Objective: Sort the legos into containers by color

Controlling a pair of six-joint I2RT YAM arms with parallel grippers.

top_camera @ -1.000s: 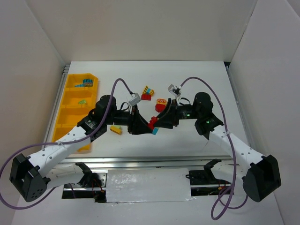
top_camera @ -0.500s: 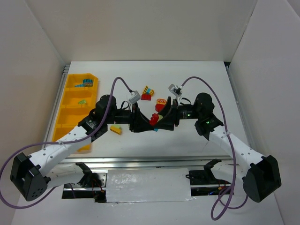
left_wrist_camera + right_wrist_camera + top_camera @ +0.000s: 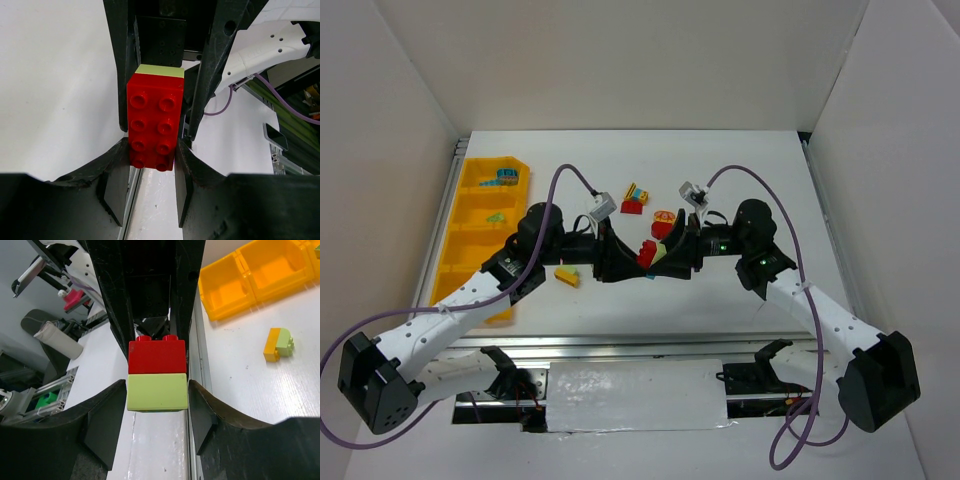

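Overhead, the yellow-orange bin tray (image 3: 470, 262) lies along the left edge of the table (image 3: 750, 170). Its farthest compartment holds a teal-blue brick (image 3: 506, 178), and the next one a pale green piece (image 3: 497, 216).

Both arms meet at mid-table. The left gripper (image 3: 151, 156) is clamped on the sides of a red brick (image 3: 152, 120). The right gripper (image 3: 157, 396) is part open around a pale green brick (image 3: 157, 391) stuck to it, so the pair is gripped only by the left.

The left wrist view shows the red brick's eight studs, with the green only a sliver beyond. The right wrist view shows the green's smooth face nearest, and a yellow and pale green clump (image 3: 278, 344) lying on the table near the tray. Only the overhead view shows two more loose clumps farther back, one yellow, teal and red (image 3: 636, 197), one red and yellow (image 3: 663, 217).

A second ago a teal-blue bit showed at the held pair's near side overhead; now pale green shows beside the red, slightly farther from the bases.
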